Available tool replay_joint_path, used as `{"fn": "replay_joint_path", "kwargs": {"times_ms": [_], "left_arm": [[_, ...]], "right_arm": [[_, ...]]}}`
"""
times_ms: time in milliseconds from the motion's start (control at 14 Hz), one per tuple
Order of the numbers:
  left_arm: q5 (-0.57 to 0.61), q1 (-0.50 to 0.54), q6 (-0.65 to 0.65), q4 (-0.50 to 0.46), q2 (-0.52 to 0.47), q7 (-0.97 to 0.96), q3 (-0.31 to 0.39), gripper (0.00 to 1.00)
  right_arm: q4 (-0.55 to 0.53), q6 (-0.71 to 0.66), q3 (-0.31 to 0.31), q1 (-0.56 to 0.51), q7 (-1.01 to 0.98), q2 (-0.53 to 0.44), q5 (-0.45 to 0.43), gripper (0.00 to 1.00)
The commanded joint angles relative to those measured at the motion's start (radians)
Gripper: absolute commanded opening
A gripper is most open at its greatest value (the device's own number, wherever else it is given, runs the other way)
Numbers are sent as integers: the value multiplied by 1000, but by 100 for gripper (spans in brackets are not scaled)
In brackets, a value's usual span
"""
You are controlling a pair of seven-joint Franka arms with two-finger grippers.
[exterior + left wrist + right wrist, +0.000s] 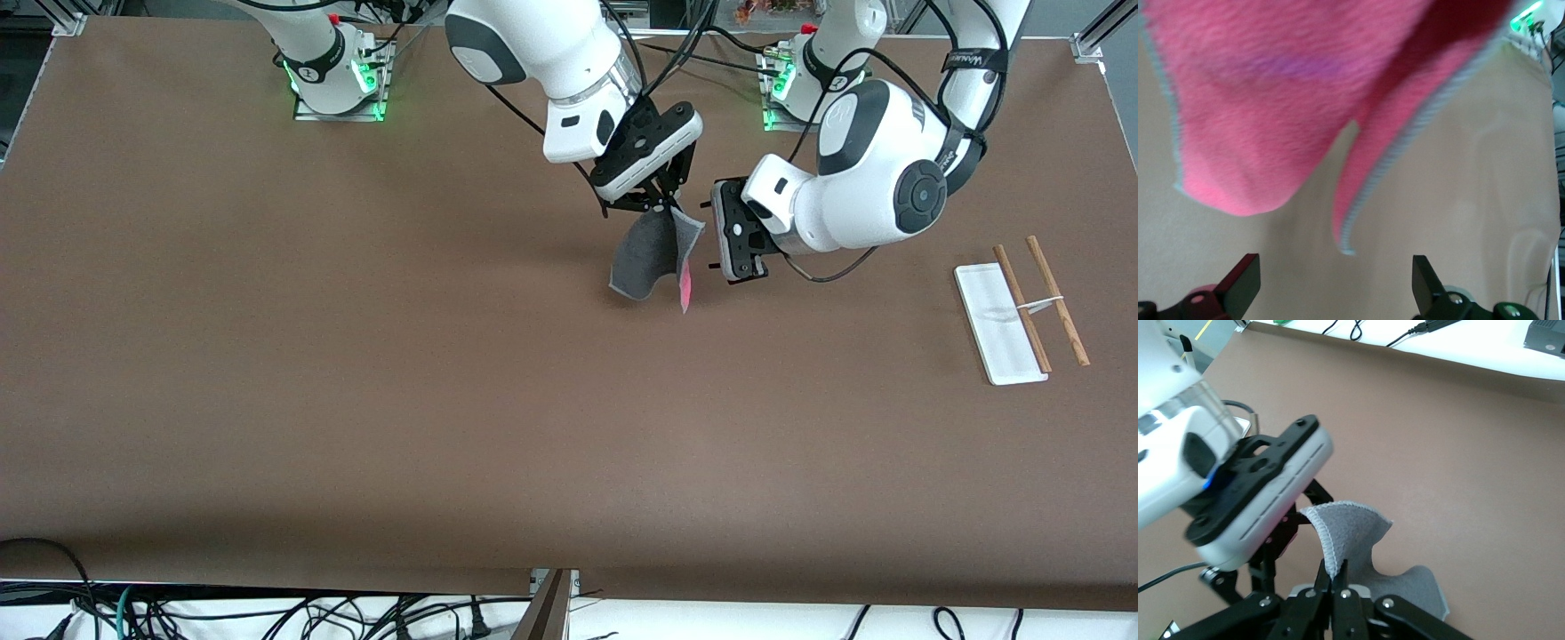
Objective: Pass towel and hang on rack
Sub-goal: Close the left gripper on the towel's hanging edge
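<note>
The small dark grey fleecy cloth towel [647, 253] looks soft and matt (its pink side fuzzy), the rack [1018, 307] has a smooth white base and wooden rods; the brown table [356, 373] is matt.

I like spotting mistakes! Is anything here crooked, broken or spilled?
Nothing stands out. The right tool holds the towel hanging in the air, the open left tool beside it. The rack sits untouched near the left arm's end.

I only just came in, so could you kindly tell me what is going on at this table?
The right end effector holds the towel pinched by its top edge, hanging over the middle of the table. The left end effector is beside it, fingers open, not yet gripping. The rack stands bare toward the left arm's end.
</note>
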Motion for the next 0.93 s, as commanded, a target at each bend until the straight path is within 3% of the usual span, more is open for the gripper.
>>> {"fn": "replay_joint_path", "kwargs": {"times_ms": [0,357,714,857], "left_arm": [[-39,5,-5,-19,-29,1,4,92],[-64,4,11,-17,-18,-2,4,99],[-114,2,38,-5,-9,-2,4,84],[-116,1,47,-4,-7,-3,4,83]], "right_arm": [[11,2,4,-9,-10,0,-11,0],[11,3,4,-11,-13,2,-11,0],[11,62,6,-9,-16,6,-9,0],[10,62,6,-9,-16,5,-8,0]]}}
